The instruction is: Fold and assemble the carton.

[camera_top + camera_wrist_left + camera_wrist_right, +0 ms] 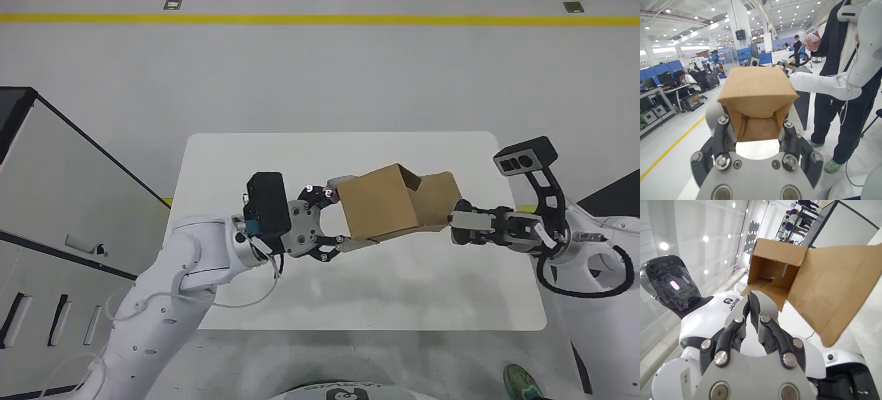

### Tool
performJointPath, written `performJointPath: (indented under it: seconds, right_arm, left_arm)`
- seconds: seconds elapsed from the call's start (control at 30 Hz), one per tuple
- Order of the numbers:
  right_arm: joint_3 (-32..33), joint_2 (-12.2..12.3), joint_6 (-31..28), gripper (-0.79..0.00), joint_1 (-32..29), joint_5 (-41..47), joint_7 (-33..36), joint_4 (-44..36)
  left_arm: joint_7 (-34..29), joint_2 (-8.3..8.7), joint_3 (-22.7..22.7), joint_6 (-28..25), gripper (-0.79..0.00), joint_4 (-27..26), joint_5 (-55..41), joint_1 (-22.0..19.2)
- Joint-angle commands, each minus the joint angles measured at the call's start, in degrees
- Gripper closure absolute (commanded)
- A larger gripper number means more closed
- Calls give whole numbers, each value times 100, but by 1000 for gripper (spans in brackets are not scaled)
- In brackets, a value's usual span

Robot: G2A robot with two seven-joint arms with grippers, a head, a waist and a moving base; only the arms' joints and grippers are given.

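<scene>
Straddling the carton [757, 85] with the left end effector [755, 119]: fingers spread wide and pressed on opposite side walls, at the end with flaps turned inward; carton thereby held over the middle of the table [250, 180], lengthwise between the table's left and right edges. At the opposite, open end, right end effector [753, 294] with fingers closed together, nothing visible between the pads, tips lying against the lower flap [777, 303]; large flap [838, 291] splayed outward beside it. Likely step: tucking that lower flap inward. To do it well: keep the left clamp firm but short of crushing the walls; push close to the crease, not at the free edge; drive straight into the opening; fold the short flap before the large one; watch for the carton twisting in the left grip.
</scene>
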Motion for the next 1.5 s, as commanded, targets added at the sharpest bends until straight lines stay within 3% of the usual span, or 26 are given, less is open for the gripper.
performJointPath:
  seconds: [0.0, 1.47]
  right_arm:
    - [-45, -1, -7, 0, 35, -36, -40, 20]
    - [-867, 12, 62, 0, 543, -327, 25, 48]
  left_arm:
    - [-5, -4, 35, -9, 0, 25, -12, -19]
    - [-23, -14, 302, -70, 0, 114, -108, 7]
